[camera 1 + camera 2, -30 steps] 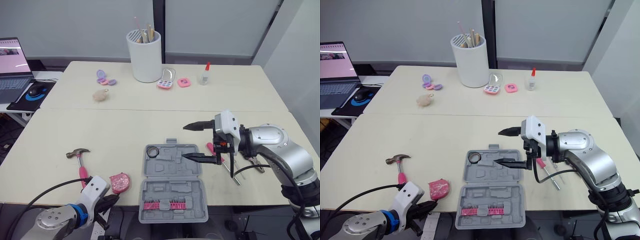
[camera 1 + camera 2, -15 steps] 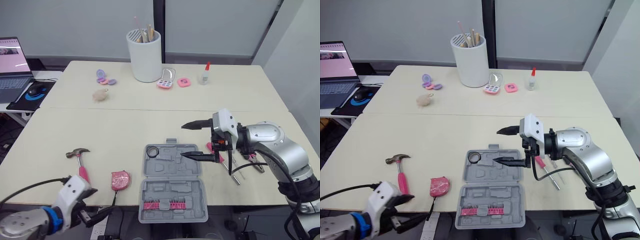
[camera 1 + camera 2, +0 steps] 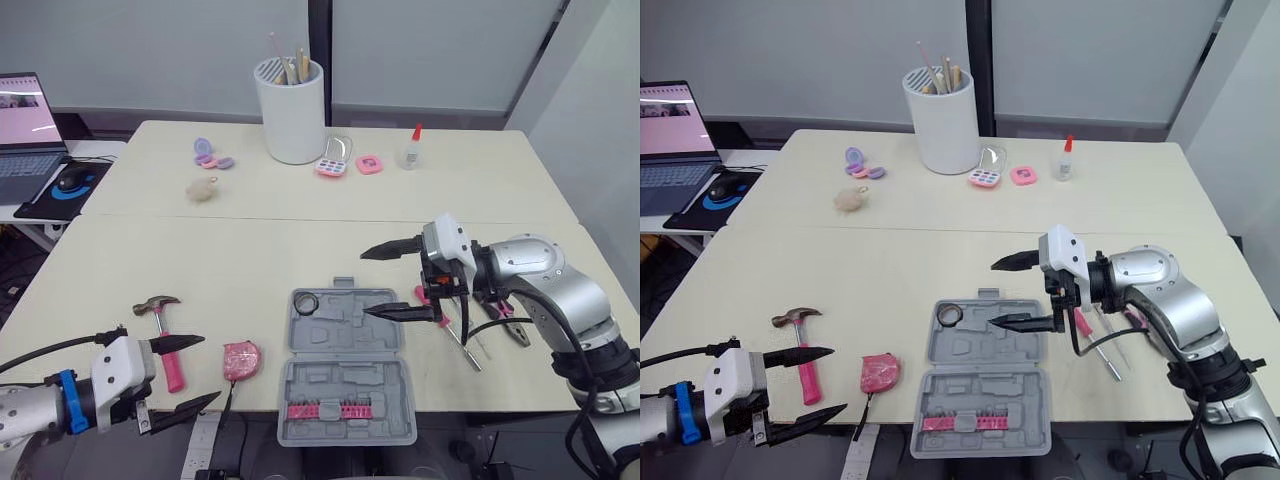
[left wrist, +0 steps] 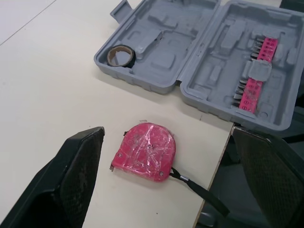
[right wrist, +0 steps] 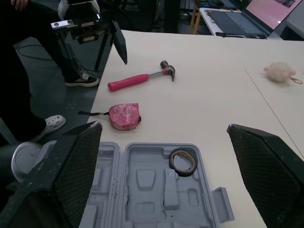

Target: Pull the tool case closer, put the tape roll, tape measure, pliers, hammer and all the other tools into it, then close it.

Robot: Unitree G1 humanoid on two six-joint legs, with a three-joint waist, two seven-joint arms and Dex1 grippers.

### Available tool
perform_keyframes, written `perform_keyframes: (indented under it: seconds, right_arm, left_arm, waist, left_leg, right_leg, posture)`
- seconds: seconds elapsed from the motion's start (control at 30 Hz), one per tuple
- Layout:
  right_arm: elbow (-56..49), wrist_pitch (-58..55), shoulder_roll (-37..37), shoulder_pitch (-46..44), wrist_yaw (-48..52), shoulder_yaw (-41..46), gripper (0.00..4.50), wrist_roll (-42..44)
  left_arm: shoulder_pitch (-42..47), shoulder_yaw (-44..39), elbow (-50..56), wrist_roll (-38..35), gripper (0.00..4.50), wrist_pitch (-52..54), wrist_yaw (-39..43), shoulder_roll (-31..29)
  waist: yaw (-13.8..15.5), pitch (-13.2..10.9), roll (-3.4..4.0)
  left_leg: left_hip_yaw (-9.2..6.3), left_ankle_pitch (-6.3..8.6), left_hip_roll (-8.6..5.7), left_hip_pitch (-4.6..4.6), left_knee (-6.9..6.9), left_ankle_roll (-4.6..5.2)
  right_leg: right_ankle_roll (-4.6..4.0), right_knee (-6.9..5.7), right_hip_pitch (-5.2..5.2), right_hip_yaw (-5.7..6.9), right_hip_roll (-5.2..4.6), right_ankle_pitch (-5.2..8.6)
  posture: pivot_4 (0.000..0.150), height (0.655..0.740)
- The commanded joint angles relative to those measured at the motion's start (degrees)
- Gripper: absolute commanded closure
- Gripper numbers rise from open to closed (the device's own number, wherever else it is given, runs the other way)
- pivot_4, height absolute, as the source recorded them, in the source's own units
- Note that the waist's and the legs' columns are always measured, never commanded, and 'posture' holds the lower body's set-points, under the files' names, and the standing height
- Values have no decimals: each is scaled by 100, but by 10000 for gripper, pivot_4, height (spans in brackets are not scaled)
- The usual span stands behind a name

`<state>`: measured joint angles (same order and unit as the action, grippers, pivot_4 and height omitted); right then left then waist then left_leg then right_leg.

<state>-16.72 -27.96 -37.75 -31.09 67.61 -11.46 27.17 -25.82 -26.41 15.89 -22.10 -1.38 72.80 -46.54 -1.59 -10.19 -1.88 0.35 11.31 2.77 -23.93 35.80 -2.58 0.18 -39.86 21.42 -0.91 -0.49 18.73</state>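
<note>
Left hand [image 3: 210,368] rose, agape, beside one tape measure [image 3: 241,360]; right hand [image 3: 364,284] gapes over one case [image 3: 345,375]

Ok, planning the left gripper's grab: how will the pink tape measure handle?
The tape measure looks a hard, rounded, glossy shell: probably firm but slippery to pinch. Its black strap trails off the table edge, so it will likely dangle.

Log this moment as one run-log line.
case open, tape roll inside | tape measure, hammer on table | left gripper open, empty | right gripper open above case
</note>
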Motion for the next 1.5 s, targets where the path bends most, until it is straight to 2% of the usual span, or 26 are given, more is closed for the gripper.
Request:
perform_keyframes:
  seconds: [0.03, 0.67, 1.13, 1.47, 1.5]
  right_arm:
    - [-320, -135, -51, -118, 3, 83, 0, 138]
    - [-897, -502, -196, 273, -479, 274, 0, 239]
    - [-1100, -654, -393, 345, -553, 348, 0, 343]
    - [-1112, -636, -455, 333, -575, 325, 0, 378]
    - [-1116, -636, -466, 341, -575, 330, 0, 382]
  left_arm:
    - [230, 177, -686, 104, 268, -538, 324, -150]
    - [2496, 1870, -3686, 816, 268, -2327, 829, -44]
    - [3145, 2394, -5070, 1118, 268, -3225, 687, 202]
    - [3359, 2514, -5431, 1150, 268, -3412, 660, 260]
    - [3359, 2532, -5406, 1129, 2029, -3395, 664, 280]
  waist:
    - [-9, 0, 0]
    - [-12, -2, 3]
    - [-7, -2, 2]
    - [-10, -1, 2]
    - [-9, -1, 2]
  left_leg:
    - [-1, 0, 2, 0, 0, 0]
    - [0, 0, 0, -2, 0, 0]
    - [-3, 0, 0, -2, 2, 0]
    - [-4, 0, 0, -2, 2, 0]
    - [-4, 0, 0, -2, 2, 0]
  right_leg:
    - [0, 0, 0, 2, 1, 0]
    - [2, -6, 2, 4, 2, -1]
    - [3, -9, 0, 7, 3, -1]
    - [4, -11, 0, 7, 4, -2]
    - [4, -11, 0, 7, 4, -2]
  posture:
    - [1500, 7400]
    - [1500, 7400]
    - [1500, 7400]
    - [1500, 7400]
    - [1500, 7400]
